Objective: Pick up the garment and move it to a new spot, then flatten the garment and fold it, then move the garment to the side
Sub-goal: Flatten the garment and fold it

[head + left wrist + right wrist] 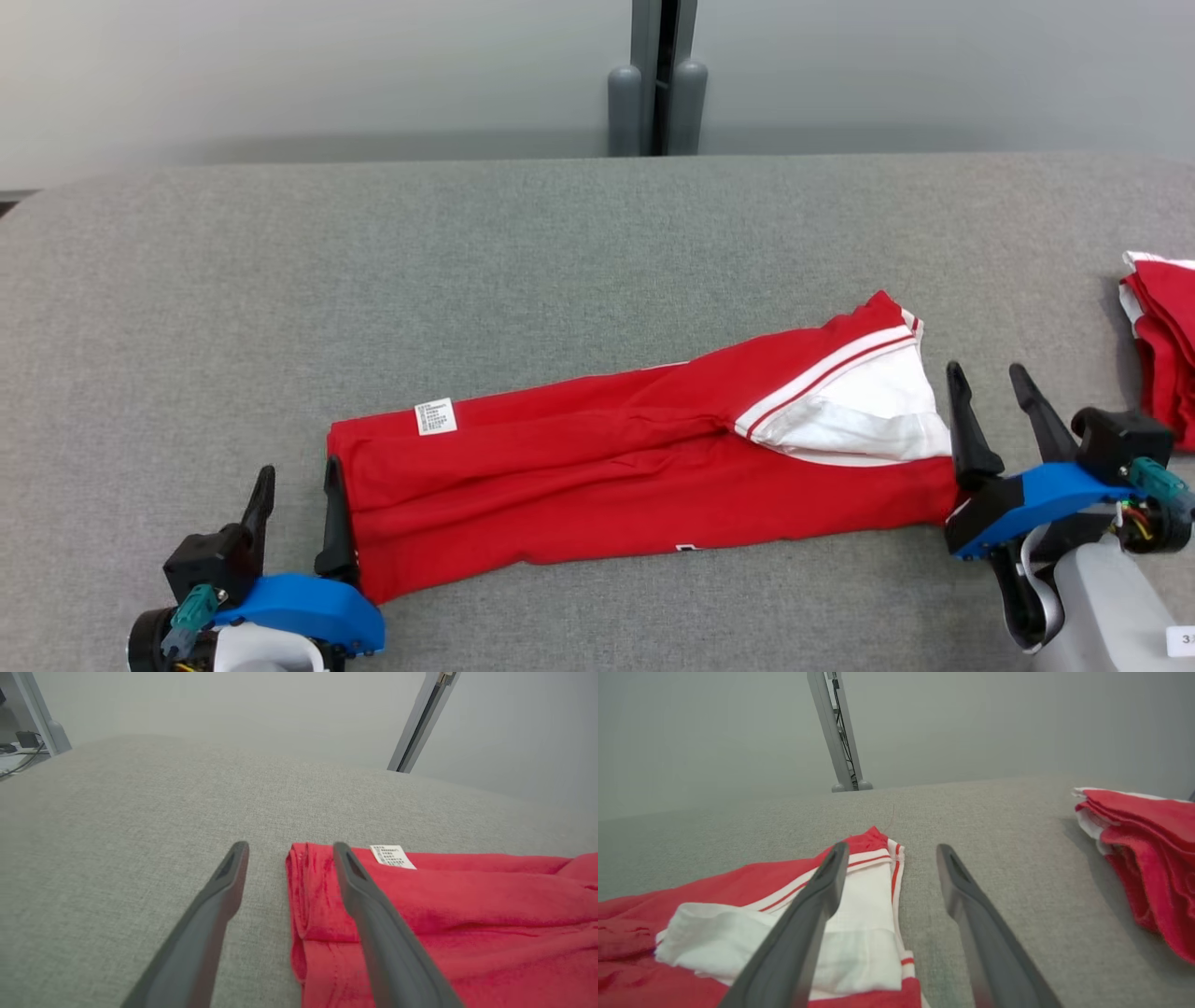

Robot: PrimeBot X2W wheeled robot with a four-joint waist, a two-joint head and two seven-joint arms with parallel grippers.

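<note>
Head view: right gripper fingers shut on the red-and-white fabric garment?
No, the right gripper has fingers apart beside the red-and-white fabric garment, clamping nothing.

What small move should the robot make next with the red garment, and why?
Probably close the right gripper on its end and drag it to the right, away from the left gripper: the garment lies as one long strip, and both open grippers straddle its ends.
</note>
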